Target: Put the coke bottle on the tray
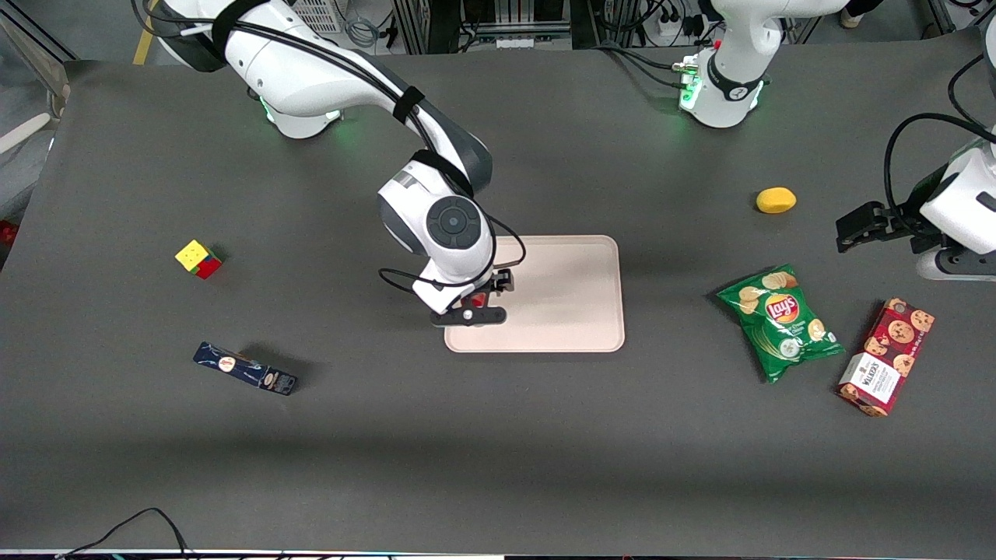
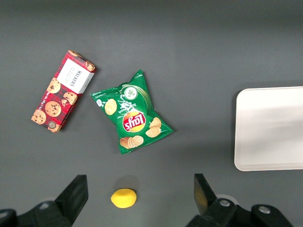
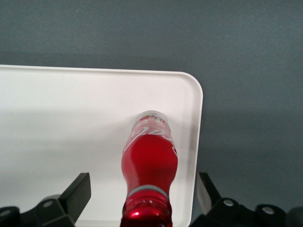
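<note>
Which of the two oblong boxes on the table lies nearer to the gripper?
The dark blue box, toward the working arm's end. The red cookie box lies much farther from the gripper, which hangs over the tray around the coke bottle.

Coke bottle [image 3: 149,165] on tray [image 3: 57,123], between gripper [image 3: 142,198] fingers

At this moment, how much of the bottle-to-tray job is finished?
Mostly done: the coke bottle stands on the tray, close to its rim at the working arm's end. In hand: the gripper hangs right above it, fingers spread to either side and apart from the bottle. Left: lifting the arm away.
</note>
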Controlling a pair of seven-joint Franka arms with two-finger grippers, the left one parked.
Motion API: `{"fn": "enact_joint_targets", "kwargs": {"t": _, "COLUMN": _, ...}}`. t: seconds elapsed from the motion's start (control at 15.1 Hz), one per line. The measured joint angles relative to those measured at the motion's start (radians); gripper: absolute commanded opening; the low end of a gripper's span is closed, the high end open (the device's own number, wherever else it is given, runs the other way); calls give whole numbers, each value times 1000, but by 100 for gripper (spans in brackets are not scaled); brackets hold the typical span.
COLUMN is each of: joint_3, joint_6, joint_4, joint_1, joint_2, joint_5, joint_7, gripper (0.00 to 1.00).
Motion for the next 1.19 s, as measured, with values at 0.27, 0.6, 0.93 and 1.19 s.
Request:
{"fn": "enact_joint_targets", "kwargs": {"t": 0.27, "joint_3": 0, "joint_6": -13, "joint_4": 31, "joint_1": -4, "joint_2": -33, "joint_5": -5, "joint_7": 0, "gripper": 100}}
{"fn": "enact_joint_targets", "kwargs": {"t": 0.6, "joint_3": -9, "joint_6": -286, "joint_4": 143, "joint_1": -27, "joint_2": -229, "joint_5": -10, "joint_7": -159, "gripper": 100}}
{"fn": "enact_joint_targets", "kwargs": {"t": 0.93, "joint_3": -88, "joint_6": -454, "joint_4": 154, "joint_1": -117, "joint_2": -493, "joint_5": -10, "joint_7": -420, "gripper": 100}}
{"fn": "enact_joint_targets", "kwargs": {"t": 1.19, "joint_3": -100, "joint_6": -495, "joint_4": 133, "joint_1": -254, "joint_2": -535, "joint_5": -10, "joint_7": -549, "gripper": 100}}
